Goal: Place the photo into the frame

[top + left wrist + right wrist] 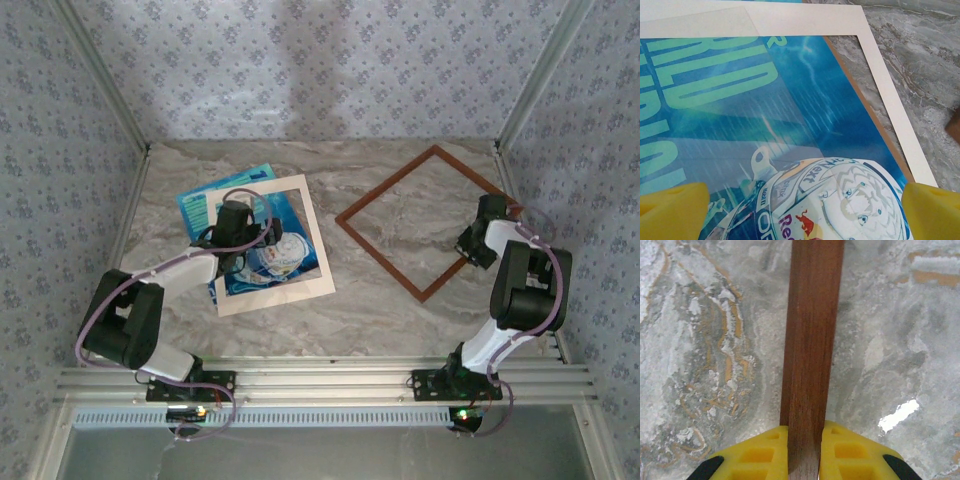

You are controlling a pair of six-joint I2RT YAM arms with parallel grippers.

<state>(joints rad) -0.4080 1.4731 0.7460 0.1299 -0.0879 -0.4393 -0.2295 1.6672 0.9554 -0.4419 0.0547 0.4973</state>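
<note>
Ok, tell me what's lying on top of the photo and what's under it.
The cream mat lies across the photo, hiding part of it. A thin brown edge shows beneath its right side; the rest of that layer is covered.

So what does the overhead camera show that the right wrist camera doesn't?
Overhead: the whole frame as a tilted rectangle, plus the photo lying partly under a cream mat on the left. Right wrist: a close-up of one wooden bar, with the yellow fingers of the right arm's jaws pressed against both its sides. Both: the frame and the marbled table.
</note>
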